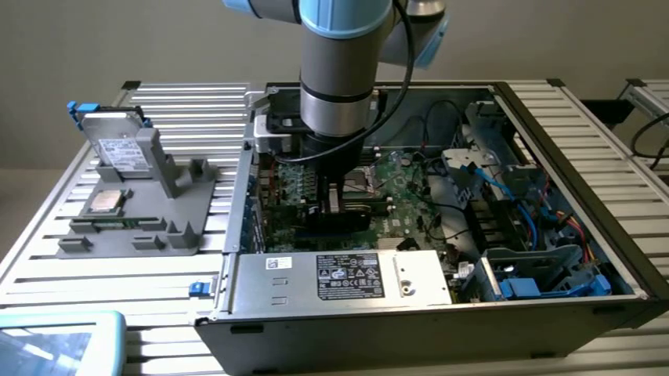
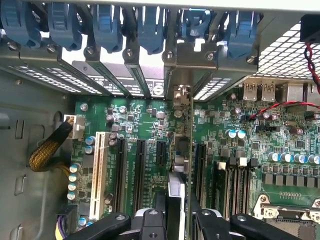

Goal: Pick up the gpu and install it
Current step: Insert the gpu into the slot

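You are pinching the gpu (image 2: 178,186) edge-on in the tool (image 2: 177,222), jaws pressing its flat faces, above the motherboard (image 2: 145,120) slots inside the case (image 1: 439,337); judging it light, stiff and fragile, you are working tight between neighbouring slots, cables (image 2: 47,150) and the rear bracket wall (image 2: 125,70).

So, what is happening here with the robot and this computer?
The robot arm reaches down into the open computer case. Its hand is closed on the gpu, which it holds on edge over the motherboard, in line with the expansion slots. I cannot tell whether the card is already seated in a slot.
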`<state>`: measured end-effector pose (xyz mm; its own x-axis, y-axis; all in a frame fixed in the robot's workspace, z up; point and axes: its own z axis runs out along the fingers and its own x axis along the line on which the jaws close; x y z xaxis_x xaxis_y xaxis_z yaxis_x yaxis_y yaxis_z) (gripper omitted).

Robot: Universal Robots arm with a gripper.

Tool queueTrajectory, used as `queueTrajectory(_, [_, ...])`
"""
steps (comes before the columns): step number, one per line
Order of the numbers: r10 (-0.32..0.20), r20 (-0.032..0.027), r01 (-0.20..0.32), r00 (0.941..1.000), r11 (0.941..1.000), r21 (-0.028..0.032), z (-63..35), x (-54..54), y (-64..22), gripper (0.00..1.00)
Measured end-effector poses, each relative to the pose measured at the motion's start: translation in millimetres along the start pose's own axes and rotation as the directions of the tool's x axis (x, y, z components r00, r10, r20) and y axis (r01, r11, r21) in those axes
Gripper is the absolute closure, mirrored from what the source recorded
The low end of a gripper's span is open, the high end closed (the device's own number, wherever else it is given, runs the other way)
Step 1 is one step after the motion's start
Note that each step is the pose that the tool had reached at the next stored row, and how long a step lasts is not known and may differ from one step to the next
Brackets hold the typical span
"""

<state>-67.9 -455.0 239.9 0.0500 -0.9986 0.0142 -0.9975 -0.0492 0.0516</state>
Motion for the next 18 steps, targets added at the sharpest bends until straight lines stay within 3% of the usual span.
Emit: queueTrajectory(18, [0.000,-0.0002,0.000,1.0000,1.0000,0.0013,0.0,0.3,0.5,0.73])
